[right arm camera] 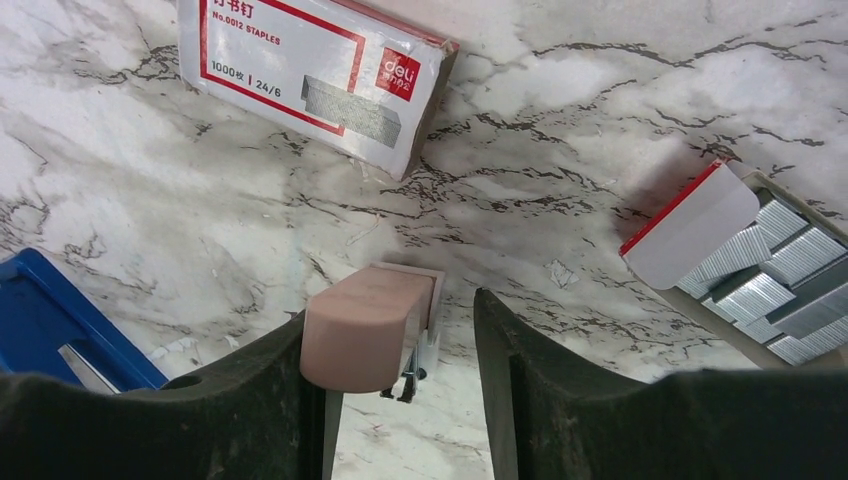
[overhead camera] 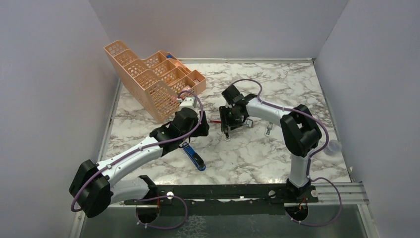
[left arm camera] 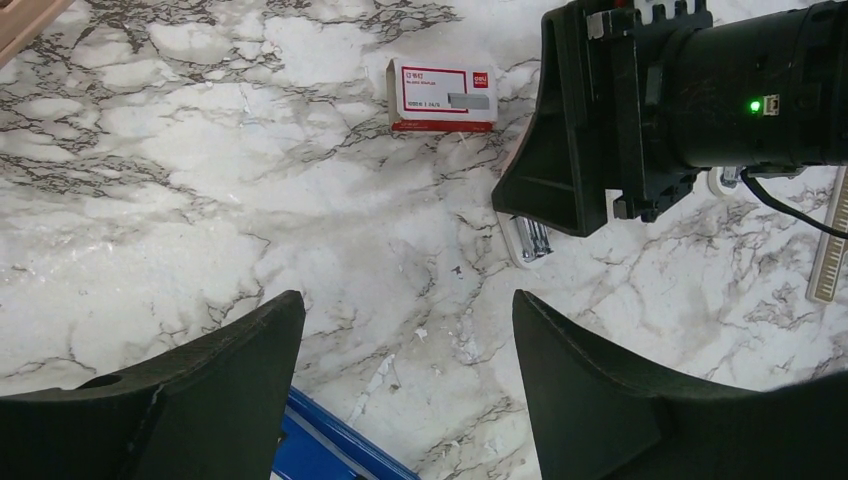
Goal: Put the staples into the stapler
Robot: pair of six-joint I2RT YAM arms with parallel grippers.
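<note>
None of the silvery-grey ribbed staples (right arm camera: 790,270) looks loaded into the slim blue stapler (overhead camera: 194,157) yet. The left end effector (left arm camera: 405,310) gapes empty; the right end effector (right arm camera: 392,315) gapes around a small pink block (right arm camera: 365,325).

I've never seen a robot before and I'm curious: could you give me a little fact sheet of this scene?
table: marble-patterned
left gripper: open, empty, near the blue stapler
right gripper: open, small pink block against one finger, gap at the other
staples: silvery ribbed strips stacked together
staple box: red-and-white, lying flat
organiser: peach mesh, far left of table
</note>
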